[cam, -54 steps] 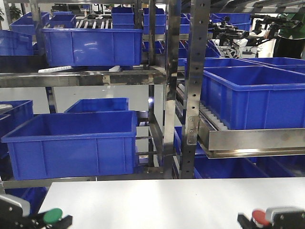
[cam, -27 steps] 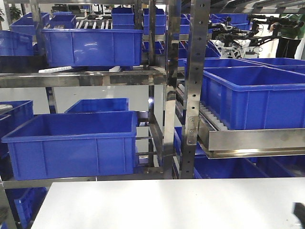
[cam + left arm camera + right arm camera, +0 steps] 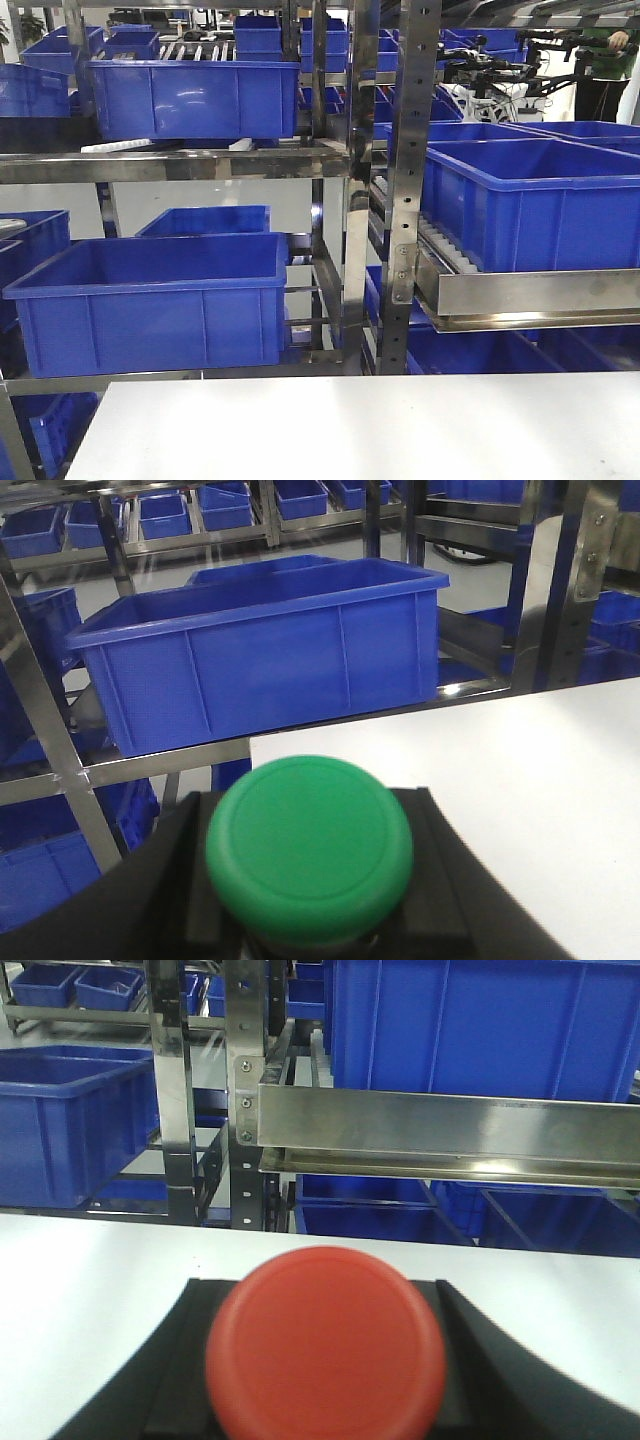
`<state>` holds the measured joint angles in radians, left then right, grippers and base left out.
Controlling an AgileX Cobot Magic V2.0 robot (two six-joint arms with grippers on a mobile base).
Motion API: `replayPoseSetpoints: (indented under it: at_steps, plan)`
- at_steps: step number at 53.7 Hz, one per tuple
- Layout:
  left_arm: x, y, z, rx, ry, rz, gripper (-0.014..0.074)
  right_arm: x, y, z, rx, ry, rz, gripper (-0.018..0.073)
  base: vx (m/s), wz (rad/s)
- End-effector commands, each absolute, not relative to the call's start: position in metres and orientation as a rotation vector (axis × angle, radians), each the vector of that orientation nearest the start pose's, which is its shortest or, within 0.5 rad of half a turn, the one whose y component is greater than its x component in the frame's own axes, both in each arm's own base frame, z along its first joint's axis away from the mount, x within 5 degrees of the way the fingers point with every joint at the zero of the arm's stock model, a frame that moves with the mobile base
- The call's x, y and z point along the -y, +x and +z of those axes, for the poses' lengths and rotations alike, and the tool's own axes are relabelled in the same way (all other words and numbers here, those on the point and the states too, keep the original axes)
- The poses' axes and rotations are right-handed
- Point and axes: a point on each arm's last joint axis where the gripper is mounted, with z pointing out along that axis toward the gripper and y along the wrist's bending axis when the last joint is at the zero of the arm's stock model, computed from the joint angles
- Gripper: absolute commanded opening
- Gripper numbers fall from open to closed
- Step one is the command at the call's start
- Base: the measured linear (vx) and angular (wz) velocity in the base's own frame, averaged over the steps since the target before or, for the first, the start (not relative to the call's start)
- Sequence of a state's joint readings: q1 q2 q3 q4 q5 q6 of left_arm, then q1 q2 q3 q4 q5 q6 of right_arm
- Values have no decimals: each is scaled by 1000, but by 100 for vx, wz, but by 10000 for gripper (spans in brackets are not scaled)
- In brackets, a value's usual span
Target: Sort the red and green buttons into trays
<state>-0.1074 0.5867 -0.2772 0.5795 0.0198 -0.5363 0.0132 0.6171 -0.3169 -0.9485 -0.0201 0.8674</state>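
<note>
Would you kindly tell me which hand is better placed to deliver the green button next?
Left: the left hand grips the green button, while the right hand grips the red button.

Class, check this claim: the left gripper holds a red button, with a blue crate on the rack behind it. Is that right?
No. The left wrist view shows the left gripper holding a green button; the blue crate behind it is right.

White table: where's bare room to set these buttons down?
Front view: the white table is bare throughout, bordered behind by the steel rack. Wrist views show bare tabletop right of the green button and either side of the red button. Crowded: the shelves behind, full of blue crates. No trays show.
</note>
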Motion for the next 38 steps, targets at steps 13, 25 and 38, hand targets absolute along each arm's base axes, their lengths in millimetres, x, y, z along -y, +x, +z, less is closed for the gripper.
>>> replayPoseSetpoints:
  at_steps: [13, 25, 38]
  plan:
    - [17, 125, 272, -1710, 140, -91, 0, -6, 132, 282, -1708, -134, -24, -8, 0, 0]
    - [17, 125, 272, -1710, 140, -91, 0, -6, 132, 282, -1708, -134, -24, -8, 0, 0]
    - [17, 125, 272, -1710, 140, -90, 0, -6, 132, 282, -1708, -134, -24, -8, 0, 0]
